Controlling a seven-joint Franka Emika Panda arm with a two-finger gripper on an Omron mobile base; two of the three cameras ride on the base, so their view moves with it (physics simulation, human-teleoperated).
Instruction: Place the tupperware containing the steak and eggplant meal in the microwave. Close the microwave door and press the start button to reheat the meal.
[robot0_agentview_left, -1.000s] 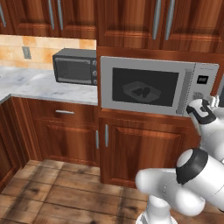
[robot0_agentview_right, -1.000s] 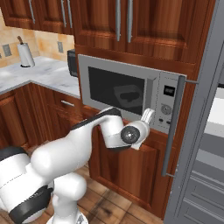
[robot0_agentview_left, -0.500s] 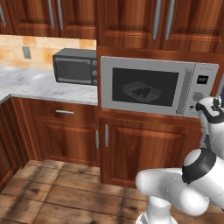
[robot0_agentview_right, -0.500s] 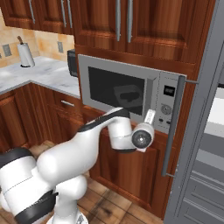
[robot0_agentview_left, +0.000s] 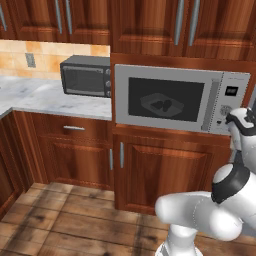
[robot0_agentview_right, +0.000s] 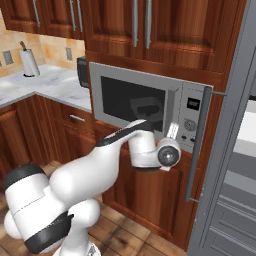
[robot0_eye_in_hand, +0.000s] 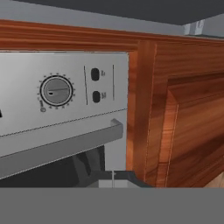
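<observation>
The silver-grey microwave (robot0_agentview_left: 231, 107) is built into the wood cabinets, and its microwave door (robot0_agentview_left: 122, 95) is closed. Through the dark window I see the pale tupperware (robot0_agentview_left: 150, 101) with two dark lumps in it; which is the steak and which the eggplant cannot be told. My gripper (robot0_agentview_left: 234, 119) is shut and holds nothing, right at the control panel below the small black display (robot0_agentview_left: 231, 91). In the right base view the gripper (robot0_agentview_right: 172, 131) points at the panel's lower part, left of the dial (robot0_agentview_right: 189, 124). The hand view shows the shut gripper (robot0_eye_in_hand: 113, 177) close to the dial (robot0_eye_in_hand: 56, 90) and two small buttons (robot0_eye_in_hand: 95, 74).
A smaller dark grey countertop oven (robot0_agentview_left: 86, 76) stands on the marble counter (robot0_agentview_left: 45, 95) left of the microwave. A grey fridge (robot0_agentview_right: 235, 165) with a long handle (robot0_agentview_right: 197, 145) stands close on the right. Cabinet doors (robot0_agentview_left: 165, 170) lie below. A paper towel roll (robot0_agentview_right: 29, 62) stands far left.
The hand has crept up and closer to the control panel, and the elbow has swung right. The microwave door has stayed closed.
</observation>
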